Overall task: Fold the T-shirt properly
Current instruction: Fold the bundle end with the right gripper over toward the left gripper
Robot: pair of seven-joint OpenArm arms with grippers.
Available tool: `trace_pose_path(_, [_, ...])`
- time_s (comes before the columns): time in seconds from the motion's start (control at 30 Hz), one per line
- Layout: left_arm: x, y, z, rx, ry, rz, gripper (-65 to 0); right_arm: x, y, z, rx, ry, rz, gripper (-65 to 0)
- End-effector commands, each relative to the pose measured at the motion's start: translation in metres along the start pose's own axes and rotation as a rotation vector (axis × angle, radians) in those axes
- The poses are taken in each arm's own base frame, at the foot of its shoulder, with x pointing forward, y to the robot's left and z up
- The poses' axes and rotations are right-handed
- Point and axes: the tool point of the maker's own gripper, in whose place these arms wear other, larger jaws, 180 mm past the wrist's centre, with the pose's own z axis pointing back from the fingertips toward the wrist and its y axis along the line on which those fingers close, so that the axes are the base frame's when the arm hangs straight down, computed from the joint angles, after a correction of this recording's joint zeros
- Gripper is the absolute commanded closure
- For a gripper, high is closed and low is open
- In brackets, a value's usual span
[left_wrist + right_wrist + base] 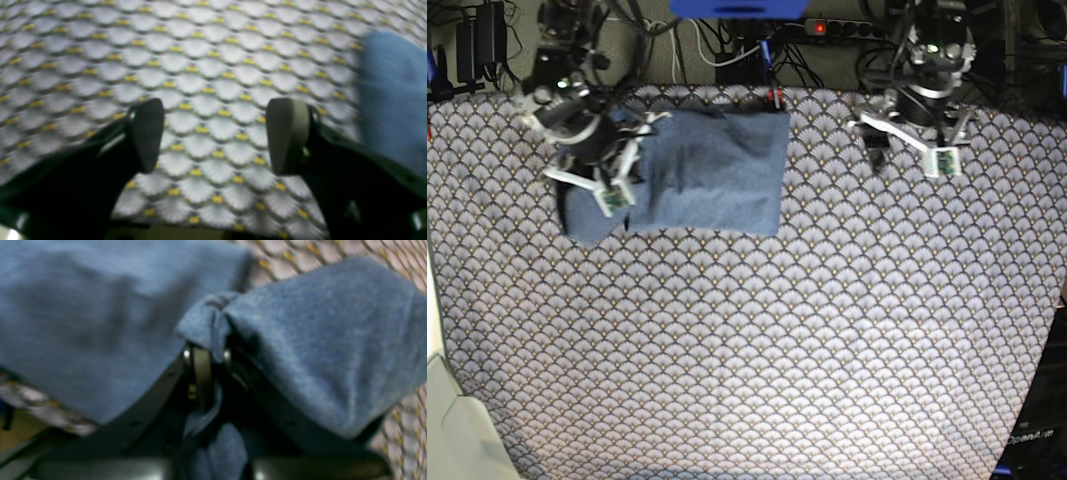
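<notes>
T-shirt lies partly folded at the table's far left in the base view, long axis across, its left edge pinched tight in the right claw. Well to its right, the left claw hangs wide and empty over tablecloth. Lettering is hidden; both wrist views blur.

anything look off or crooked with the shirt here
The shirt is mostly a flat rectangle, but its end under the right gripper is bunched and sticks out below the lower edge; the jaws are pinching a fold there.
</notes>
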Motion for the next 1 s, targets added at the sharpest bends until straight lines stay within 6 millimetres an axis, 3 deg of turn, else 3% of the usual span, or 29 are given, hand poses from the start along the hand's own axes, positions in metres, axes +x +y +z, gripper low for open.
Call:
trace_pose_path(0.0, [0.01, -0.002, 0.003, -0.01, -0.037, -0.005, -46.7, 0.019, 0.007, 0.002, 0.017, -0.066, 0.008, 0.0])
trace_pose_path(0.2, [0.005, 0.004, 0.006, 0.006, -0.025, -0.004, -46.7, 0.042, 0.05, -0.004, 0.132, -0.116, 0.083, 0.0])
trace_pose_path(0.53, [0.005, 0.005, 0.008, 0.009, -0.025, -0.004, -46.7, 0.065, 0.097, -0.003, 0.25, -0.173, 0.157, 0.0])
trace_pose_path(0.63, [0.002, 0.006, 0.009, 0.01, -0.016, -0.004, -46.7, 0.071, 0.104, -0.006, 0.27, -0.185, 0.17, 0.0])
trace_pose_path(0.87, [0.004, 0.005, 0.011, 0.009, -0.024, -0.006, -46.7, 0.06, 0.112, -0.026, 0.312, -0.132, 0.171, 0.0])
trace_pose_path(0.97, [0.005, 0.005, 0.011, 0.008, -0.025, -0.006, -46.7, 0.058, 0.114, -0.027, 0.317, -0.128, 0.168, -6.4])
